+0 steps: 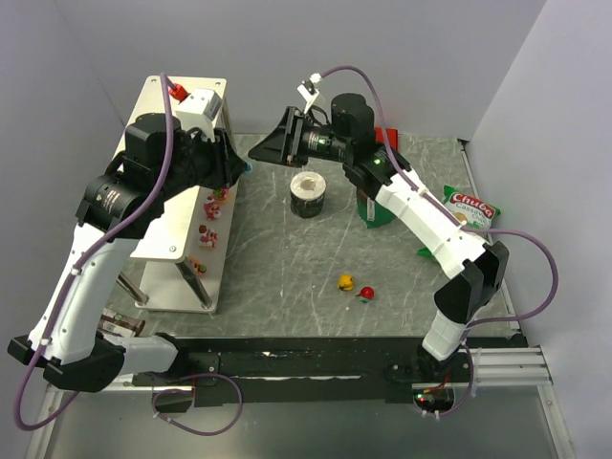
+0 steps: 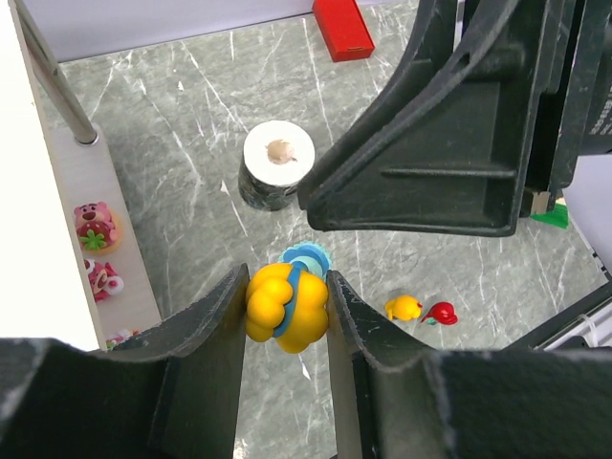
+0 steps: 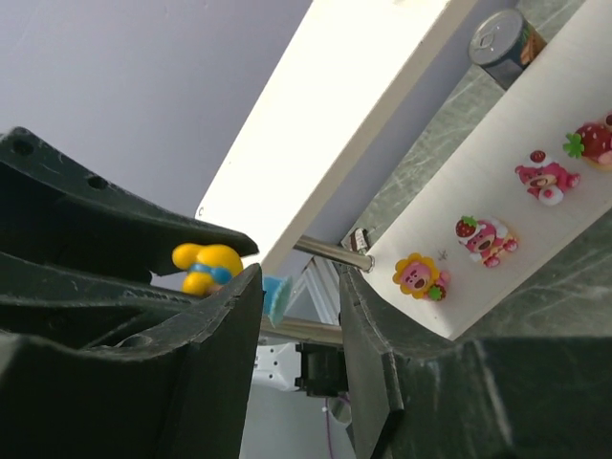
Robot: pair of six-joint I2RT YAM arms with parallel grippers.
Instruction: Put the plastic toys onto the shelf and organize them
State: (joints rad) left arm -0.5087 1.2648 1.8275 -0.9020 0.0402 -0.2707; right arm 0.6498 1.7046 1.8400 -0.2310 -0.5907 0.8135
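Held toy: your left fingers (image 2: 218, 323) are clamped on a yellow toy with a blue band (image 2: 287, 311), which hangs in the air over the worktop (image 2: 191, 105), not over the shelf.
Long axis: in the left wrist view it seems to run from 12 to 6 o'clock, along the fingers, with the blue part at 12.
Way to the shelf: the lower tier of the shelf (image 2: 75, 177) lies at 9 o'clock of the held toy, near but apart. Your coming move turns on your right fingers taking the held toy from the left ones.
Toys on the tier: pink toys (image 2: 96, 226) sit in a row there. In the right wrist view a sunflower-faced toy (image 3: 421, 275) ends the row, with bare board past it.
Loose toys: a yellow toy (image 1: 346, 282) and a red toy (image 1: 365, 292) lie just beside each other at 5 o'clock of the white roll (image 1: 308, 194). Your right arm looks nearer to them.
Right fingers: your right fingers (image 3: 234, 320) stand apart with nothing between them, facing the left ones from close by.
Writing: the green bag (image 1: 471, 204) has a red label that begins "Chu". The rest is too small to read.
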